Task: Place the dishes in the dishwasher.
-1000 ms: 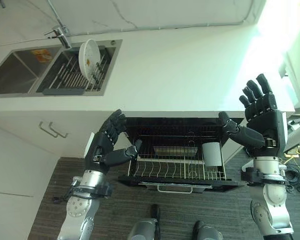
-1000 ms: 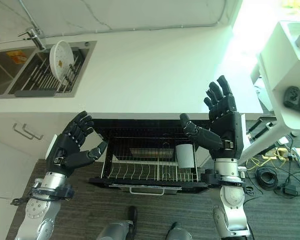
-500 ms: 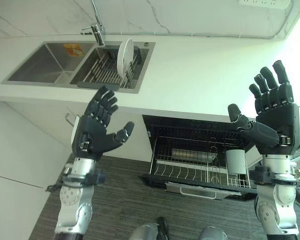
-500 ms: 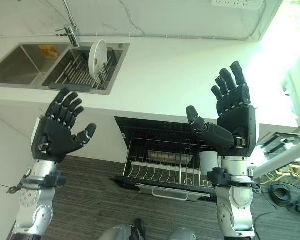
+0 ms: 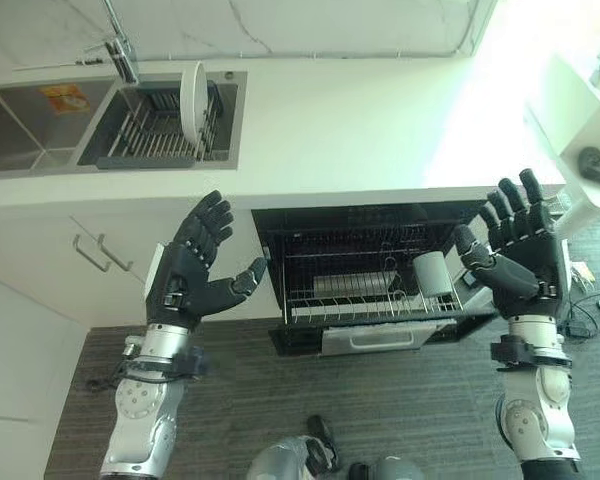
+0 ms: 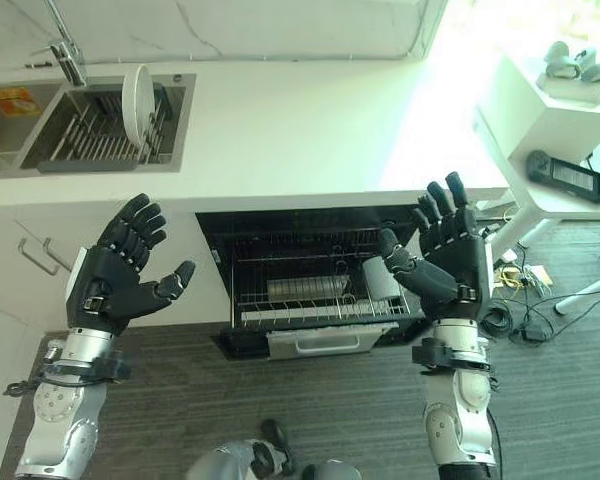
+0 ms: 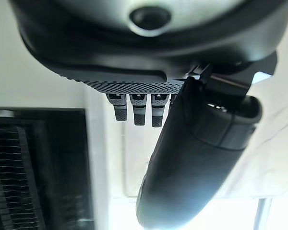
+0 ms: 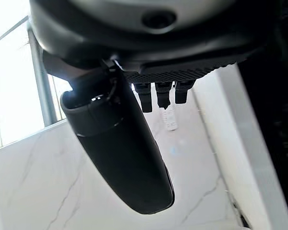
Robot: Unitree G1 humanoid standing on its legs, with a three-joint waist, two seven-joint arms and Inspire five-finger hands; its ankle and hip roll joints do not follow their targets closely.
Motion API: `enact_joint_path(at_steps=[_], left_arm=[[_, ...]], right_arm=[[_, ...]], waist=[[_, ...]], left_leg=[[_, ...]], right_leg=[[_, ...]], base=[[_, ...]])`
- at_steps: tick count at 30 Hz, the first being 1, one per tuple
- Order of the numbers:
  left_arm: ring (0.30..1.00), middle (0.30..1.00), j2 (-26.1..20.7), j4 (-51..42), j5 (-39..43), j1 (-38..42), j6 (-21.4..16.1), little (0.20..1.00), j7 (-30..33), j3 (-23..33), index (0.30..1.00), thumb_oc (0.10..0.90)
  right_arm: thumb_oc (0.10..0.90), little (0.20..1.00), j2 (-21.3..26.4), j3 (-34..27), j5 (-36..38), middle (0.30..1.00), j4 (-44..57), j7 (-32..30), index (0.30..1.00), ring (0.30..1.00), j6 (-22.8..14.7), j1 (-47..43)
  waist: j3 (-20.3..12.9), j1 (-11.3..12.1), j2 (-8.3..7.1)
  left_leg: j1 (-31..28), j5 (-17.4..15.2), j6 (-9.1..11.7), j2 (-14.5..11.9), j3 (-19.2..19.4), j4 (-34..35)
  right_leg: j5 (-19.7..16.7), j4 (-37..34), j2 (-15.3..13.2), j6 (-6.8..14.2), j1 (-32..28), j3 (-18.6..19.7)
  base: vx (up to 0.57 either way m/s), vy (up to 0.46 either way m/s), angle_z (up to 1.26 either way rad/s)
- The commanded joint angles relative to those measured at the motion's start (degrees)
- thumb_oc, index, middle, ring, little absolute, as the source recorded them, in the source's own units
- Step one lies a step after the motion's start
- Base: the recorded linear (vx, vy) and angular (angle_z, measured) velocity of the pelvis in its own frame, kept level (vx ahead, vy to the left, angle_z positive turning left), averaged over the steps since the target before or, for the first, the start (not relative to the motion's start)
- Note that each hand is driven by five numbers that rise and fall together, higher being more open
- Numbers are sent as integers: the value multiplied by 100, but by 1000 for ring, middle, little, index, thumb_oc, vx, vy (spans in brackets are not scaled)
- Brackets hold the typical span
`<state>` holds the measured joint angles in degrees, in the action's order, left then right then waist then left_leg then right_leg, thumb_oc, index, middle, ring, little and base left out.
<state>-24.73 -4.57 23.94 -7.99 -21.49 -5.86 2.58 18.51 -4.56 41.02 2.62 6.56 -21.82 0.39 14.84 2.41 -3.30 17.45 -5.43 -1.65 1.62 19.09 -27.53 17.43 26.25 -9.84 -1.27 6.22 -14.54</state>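
Moved since before, left hand [image 5: 185, 280] and right hand [image 5: 520, 250] stay spread, empty.

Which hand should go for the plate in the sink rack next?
Probably the left hand: it is open, empty and on the same side as the white plate standing in the sink rack. The right hand, also open, is raised past the dishwasher rack, farther away.
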Motion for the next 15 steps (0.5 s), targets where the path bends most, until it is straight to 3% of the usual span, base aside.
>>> enact_joint_path(at_steps=[1,2,3,5,9,15], left_arm=[[900,900,-154,-809,138,688,-667,900,-19,453,900,800],[900,900,-156,-849,150,645,-688,900,17,490,900,800],[900,900,-176,-814,195,704,-699,900,-59,486,900,800],[900,900,-207,-650,101,923,-688,900,-79,329,900,800],[900,900,-202,-473,-112,1137,-760,900,-130,115,900,800],[900,900,-163,-481,-14,1072,-556,900,-248,145,900,800]], right_arm=[[800,900,417,-353,109,900,852,187,900,900,-609,-507],[800,900,432,-339,128,900,849,239,900,900,-660,-498],[800,900,486,-369,161,900,848,190,900,900,-743,-486],[800,900,480,-411,196,900,902,113,900,900,-739,-414],[800,900,398,-444,120,900,988,135,900,900,-609,-298],[800,900,243,-375,-97,900,926,156,900,900,-591,-343]], waist=[[-203,-190,253],[-240,-178,331],[-358,-276,516],[-449,-400,608],[-545,-469,681],[-668,-300,707]], left_leg=[[-881,-333,245,-629,-457,1034],[-828,-356,289,-697,-808,1034],[-791,-435,412,-1058,-881,1034],[-761,-345,540,-1258,-814,1034],[-904,-519,483,-1090,-965,1034],[-987,-747,295,-812,-1061,1034]], right_leg=[[-150,-906,424,392,-710,-144],[-182,-906,469,407,-634,-64],[-134,-906,517,452,-613,-177],[-141,-906,467,484,-646,-303],[-283,-906,260,613,-604,-324],[-468,-906,69,774,-628,-502]], base=[[-32,252,-23],[-26,441,-23],[-6,404,-37],[23,330,-44],[50,251,10],[67,168,8]])
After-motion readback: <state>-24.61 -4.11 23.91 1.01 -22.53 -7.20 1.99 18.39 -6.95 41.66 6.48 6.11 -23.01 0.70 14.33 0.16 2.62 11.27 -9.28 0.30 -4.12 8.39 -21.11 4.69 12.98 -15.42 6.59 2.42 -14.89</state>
